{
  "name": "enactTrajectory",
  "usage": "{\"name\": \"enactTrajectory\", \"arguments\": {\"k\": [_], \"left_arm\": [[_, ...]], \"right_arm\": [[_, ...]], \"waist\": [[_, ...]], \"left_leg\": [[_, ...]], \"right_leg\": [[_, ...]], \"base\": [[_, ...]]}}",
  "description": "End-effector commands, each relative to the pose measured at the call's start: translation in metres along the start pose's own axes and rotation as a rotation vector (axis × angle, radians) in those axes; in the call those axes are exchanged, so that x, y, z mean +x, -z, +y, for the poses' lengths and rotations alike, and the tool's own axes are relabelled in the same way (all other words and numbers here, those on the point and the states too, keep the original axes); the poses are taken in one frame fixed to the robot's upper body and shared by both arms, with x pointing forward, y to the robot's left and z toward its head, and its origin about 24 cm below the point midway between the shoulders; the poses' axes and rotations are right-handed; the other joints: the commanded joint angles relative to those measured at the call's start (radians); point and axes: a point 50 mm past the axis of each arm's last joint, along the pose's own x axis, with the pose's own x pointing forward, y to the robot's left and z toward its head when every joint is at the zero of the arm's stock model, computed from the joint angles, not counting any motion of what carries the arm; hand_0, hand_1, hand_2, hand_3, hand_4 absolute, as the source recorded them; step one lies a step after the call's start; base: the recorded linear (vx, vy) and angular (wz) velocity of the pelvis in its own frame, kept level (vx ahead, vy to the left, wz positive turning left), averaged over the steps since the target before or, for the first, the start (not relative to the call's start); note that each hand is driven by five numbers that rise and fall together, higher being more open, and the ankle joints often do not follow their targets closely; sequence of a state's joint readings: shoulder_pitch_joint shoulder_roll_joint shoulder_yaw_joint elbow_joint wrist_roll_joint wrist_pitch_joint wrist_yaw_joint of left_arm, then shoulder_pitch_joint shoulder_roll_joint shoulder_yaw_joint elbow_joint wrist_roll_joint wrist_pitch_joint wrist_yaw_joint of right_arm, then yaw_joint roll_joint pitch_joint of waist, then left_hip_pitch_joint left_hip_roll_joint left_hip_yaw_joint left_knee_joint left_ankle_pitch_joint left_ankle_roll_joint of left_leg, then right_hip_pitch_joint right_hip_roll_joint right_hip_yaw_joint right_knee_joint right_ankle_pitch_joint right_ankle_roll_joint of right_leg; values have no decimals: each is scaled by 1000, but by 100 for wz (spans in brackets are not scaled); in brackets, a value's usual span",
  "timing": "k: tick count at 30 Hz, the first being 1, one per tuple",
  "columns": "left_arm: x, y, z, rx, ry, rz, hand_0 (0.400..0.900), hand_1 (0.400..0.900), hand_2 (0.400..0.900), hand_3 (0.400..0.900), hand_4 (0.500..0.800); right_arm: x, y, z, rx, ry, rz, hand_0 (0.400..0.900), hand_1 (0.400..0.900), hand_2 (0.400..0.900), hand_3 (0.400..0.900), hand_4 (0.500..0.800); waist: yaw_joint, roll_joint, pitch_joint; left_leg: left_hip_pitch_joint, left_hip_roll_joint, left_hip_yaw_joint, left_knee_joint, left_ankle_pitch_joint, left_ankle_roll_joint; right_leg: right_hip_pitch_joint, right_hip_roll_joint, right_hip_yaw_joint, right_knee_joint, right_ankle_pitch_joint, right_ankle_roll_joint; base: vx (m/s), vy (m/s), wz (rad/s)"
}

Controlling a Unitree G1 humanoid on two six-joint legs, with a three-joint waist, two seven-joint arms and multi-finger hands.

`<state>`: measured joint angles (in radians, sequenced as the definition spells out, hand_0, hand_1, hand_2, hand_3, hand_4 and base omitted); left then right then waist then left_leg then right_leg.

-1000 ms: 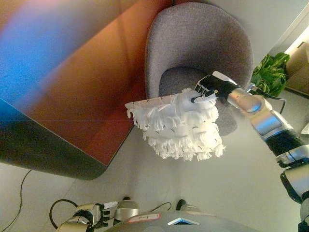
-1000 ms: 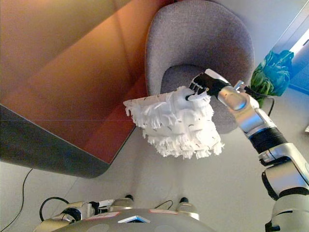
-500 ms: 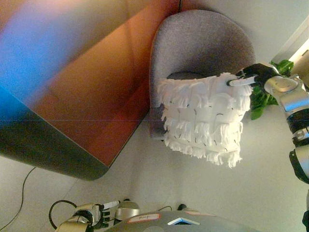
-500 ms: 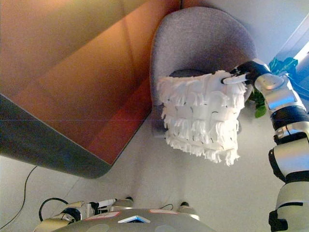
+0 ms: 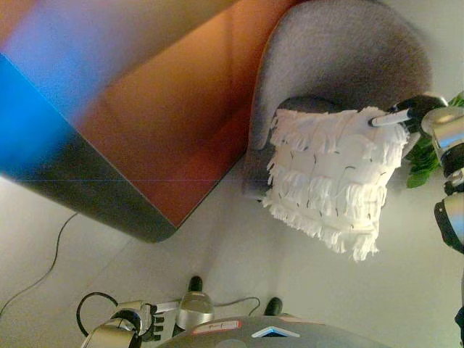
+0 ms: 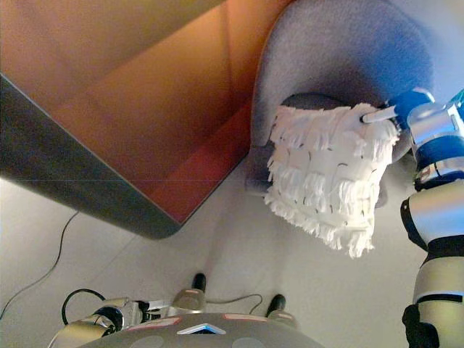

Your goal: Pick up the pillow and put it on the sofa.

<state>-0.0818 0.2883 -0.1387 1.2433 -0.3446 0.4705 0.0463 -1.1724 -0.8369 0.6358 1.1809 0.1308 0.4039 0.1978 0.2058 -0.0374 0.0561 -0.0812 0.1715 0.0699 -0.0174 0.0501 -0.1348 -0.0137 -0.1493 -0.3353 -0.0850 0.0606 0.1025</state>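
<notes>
A pale floor [image 5: 239, 254] runs under everything, and at the left a large slab with a reddish-brown face and a dark rounded edge [image 5: 145, 138] slants across the view. Low at the left edge the left hand [image 5: 138, 322] rests idle by the robot's side, fingers spread wide round nothing. To the right of the slab stands the grey upholstered sofa [image 5: 341, 58], a rounded single-seat shell with a darker seat cushion. The white fringed pillow [image 5: 330, 177] hangs in the air in front of it, its top edge level with the seat and its lower rows of fringe draping down past the seat's front edge. At the far right the right hand [image 5: 407, 116] grips the pillow's upper right corner, dark fingers [image 6: 391, 112] clenched on the fabric, so the pillow dangles down and to the left of the grip. A green plant [image 5: 424, 156] shows just behind the arm. To finish well, the hand should probably let go about where it is now; released here, the pillow would likely come to rest on the seat cushion.
</notes>
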Motion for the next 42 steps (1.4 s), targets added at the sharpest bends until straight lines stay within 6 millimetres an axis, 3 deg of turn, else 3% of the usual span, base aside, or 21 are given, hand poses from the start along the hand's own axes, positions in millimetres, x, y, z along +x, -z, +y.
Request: {"name": "enactTrajectory", "arguments": {"k": [1,10,26,30,34,38,42], "left_arm": [[-2,-3,25,70,-91,17,900,900,900,900,800],[-1,8,48,95,-108,7,900,900,900,900,800],[0,26,61,103,-97,63,900,900,900,900,800],[2,32,62,105,-92,78,900,900,900,900,800],[3,32,55,111,-88,62,900,900,900,900,800],[3,22,46,123,-72,35,900,900,900,900,800],[1,7,36,110,-50,-12,900,900,900,900,800]], "right_arm": [[-48,-70,-92,-52,346,-159,900,900,900,900,800],[-51,-56,-106,-82,378,-71,900,900,900,900,800],[-48,-26,-116,-156,374,36,900,900,900,900,800],[-40,-14,-108,-150,313,33,900,900,900,900,800],[-18,6,-65,-122,137,18,900,900,900,900,800],[5,52,4,-97,-63,61,900,900,900,900,800],[12,111,98,-6,-249,148,900,900,900,900,800]], "waist": [[55,-23,70],[73,-35,69],[47,-44,14],[36,-42,-7],[23,-38,-26],[8,-24,-37],[-19,-8,-42]], "left_leg": [[-11,65,-63,-53,25,-23],[8,86,-55,-66,29,-26],[70,89,-15,-70,16,-26],[88,82,1,-70,10,-25],[115,68,11,-70,0,-20],[144,54,22,-70,-12,-12],[174,40,45,-70,-20,-2]], "right_leg": [[-47,-44,24,-2,26,43],[-30,-30,19,-2,20,48],[6,-35,37,-2,13,52],[20,-41,39,-2,10,55],[40,-53,39,-2,10,58],[65,-66,37,-2,8,60],[89,-76,44,-2,11,57]], "base": [[-88,-84,5],[-25,-32,0],[21,18,-3],[33,47,-4],[46,66,-3],[14,68,-4],[-17,61,-9]]}}
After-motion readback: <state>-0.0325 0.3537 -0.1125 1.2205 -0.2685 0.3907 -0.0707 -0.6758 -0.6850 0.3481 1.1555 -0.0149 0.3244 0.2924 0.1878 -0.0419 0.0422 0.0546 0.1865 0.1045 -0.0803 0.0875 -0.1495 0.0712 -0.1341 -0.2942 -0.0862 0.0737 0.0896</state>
